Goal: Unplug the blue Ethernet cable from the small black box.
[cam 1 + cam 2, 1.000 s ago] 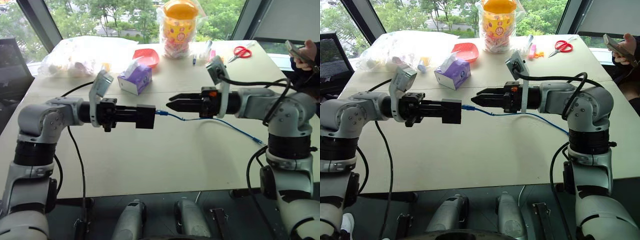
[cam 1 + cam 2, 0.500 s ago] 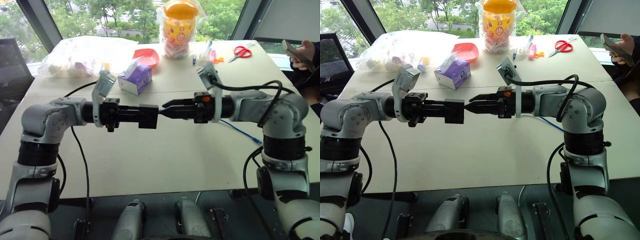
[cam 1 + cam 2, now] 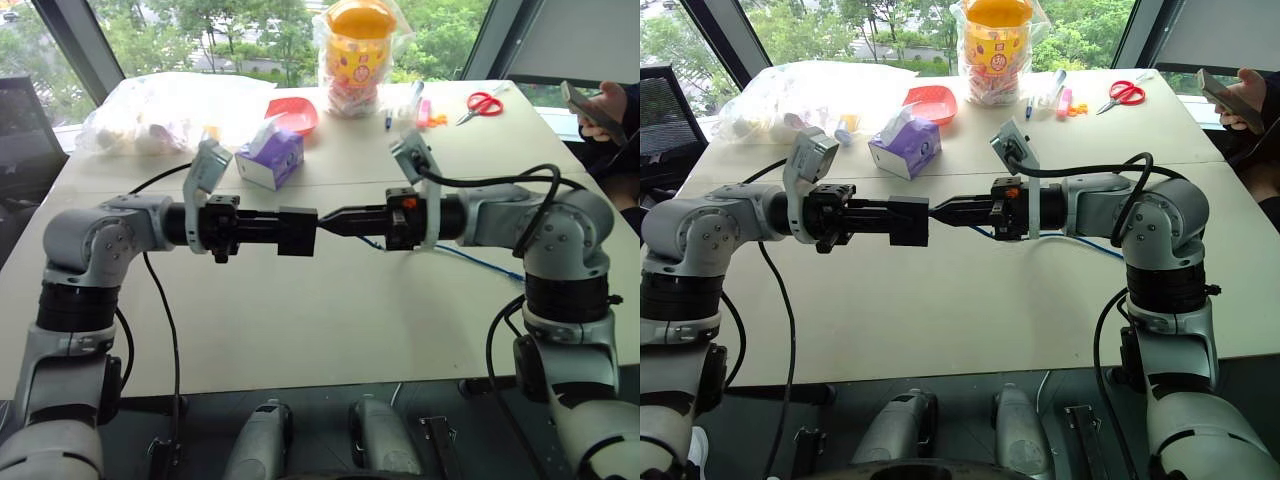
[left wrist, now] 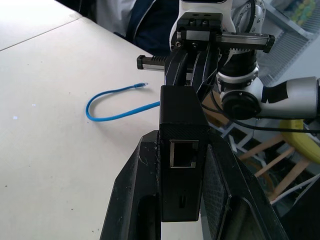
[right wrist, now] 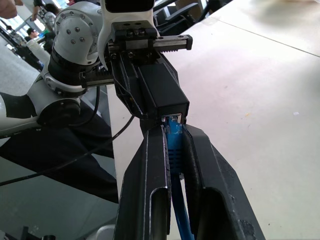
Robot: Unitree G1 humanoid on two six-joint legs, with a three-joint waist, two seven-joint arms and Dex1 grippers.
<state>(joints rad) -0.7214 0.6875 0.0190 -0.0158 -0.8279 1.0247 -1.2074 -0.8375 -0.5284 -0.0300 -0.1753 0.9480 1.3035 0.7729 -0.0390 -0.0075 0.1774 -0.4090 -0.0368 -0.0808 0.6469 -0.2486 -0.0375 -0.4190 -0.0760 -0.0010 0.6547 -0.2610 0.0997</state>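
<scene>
Small flat matte-black plastic box (image 3: 297, 232): held above the pale table (image 3: 300, 330), clamped in the left gripper (image 3: 285, 232). Thin bright-blue Ethernet cable (image 5: 175, 150): plug seated in the box's port, boot pinched between the closed black fingers of the right gripper (image 5: 172, 137). Grasp is made; extraction is outstanding

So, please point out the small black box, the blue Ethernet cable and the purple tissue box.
small black box (image 4: 181, 150), left wrist view, its face with the empty port.
blue Ethernet cable (image 5: 174, 142), right wrist view, its plug end.
purple tissue box (image 3: 272, 161), left eye view, its side.
</scene>
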